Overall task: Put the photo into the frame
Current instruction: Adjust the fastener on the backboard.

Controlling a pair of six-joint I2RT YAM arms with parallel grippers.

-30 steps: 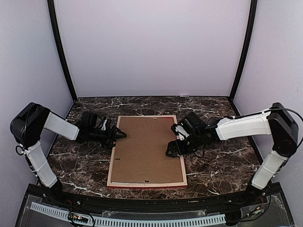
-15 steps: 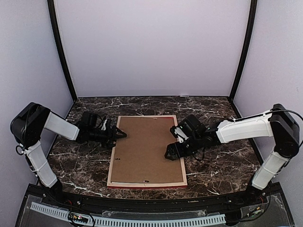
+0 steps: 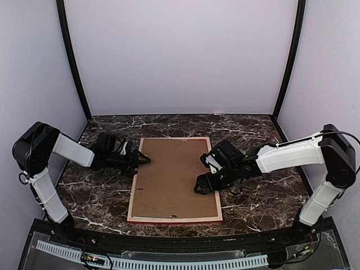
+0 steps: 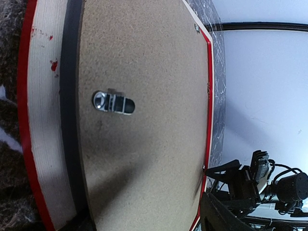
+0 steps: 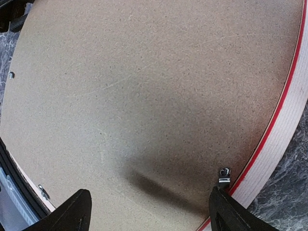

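Looking down, I see the frame (image 5: 281, 149) face down, brown board (image 3: 174, 177) filling its back; I cannot see the photo. My right gripper (image 5: 154, 211) hangs wide over the right edge clip (image 5: 224, 174), maybe to turn it. My left gripper (image 3: 140, 160) sits at the left edge; how wide, I cannot tell.

Bright, even light; frame (image 5: 293, 110) edges bow in wrist views.

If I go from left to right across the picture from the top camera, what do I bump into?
Left arm → left gripper → the frame, lying back side up → right gripper → right arm.
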